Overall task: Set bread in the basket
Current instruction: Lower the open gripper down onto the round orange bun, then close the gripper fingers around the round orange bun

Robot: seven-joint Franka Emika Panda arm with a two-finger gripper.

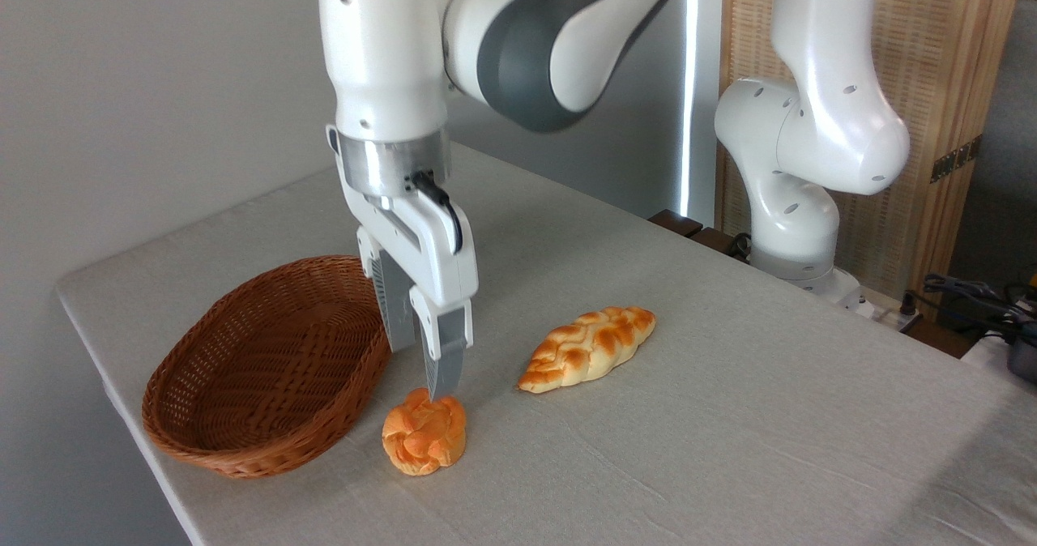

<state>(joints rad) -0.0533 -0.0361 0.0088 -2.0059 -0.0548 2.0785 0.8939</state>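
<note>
Bread (424, 435) sits on table (729, 416) just beside basket (267, 368). Gripper (421, 372) hovers above it, jaws parted. Likely light, soft (squashes easily); grip gently across its rounded middle.

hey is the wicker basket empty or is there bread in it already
Empty. Only bare weave shows inside the basket; the small bun and the braided loaf both lie on the table outside it.
</note>
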